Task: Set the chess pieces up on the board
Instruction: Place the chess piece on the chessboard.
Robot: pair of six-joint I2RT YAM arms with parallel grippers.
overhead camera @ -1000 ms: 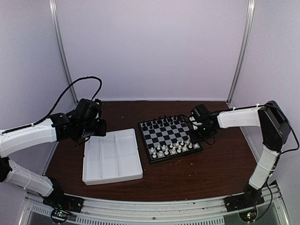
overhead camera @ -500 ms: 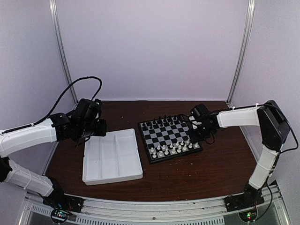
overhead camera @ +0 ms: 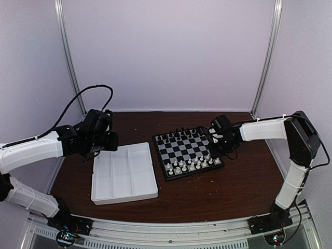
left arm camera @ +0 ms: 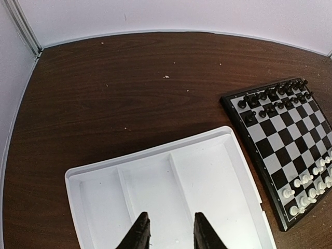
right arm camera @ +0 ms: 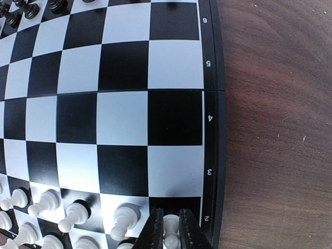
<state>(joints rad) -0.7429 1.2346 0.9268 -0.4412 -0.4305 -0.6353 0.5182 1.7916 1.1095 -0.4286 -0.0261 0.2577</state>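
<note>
Hardly anything has shifted over the last second. In the overhead view both arms sit where they were. The right gripper (overhead camera: 224, 146) is low at the right edge of the small square black-and-pale chequered board (overhead camera: 184, 150). The left gripper (overhead camera: 106, 141) hangs over the far left corner of the white compartmented plastic tray (overhead camera: 124, 176), which lies on the dark brown wooden table (overhead camera: 207, 194) just left of the board. Tiny white plastic chess pieces (overhead camera: 189, 165) stand in the board's near rows, tiny black chessmen (overhead camera: 179, 136) in its far rows.

From the left wrist, the left gripper's dark fingers (left arm camera: 139, 234) stand apart above the tray, with nothing between them.

From the right wrist, the right gripper's fingers (right arm camera: 154, 228) are closed on one white piece (right arm camera: 170, 237) at the board's corner, beside the rim's "2". Whether that piece touches its square cannot be told. More white pieces stand just to its left.
</note>
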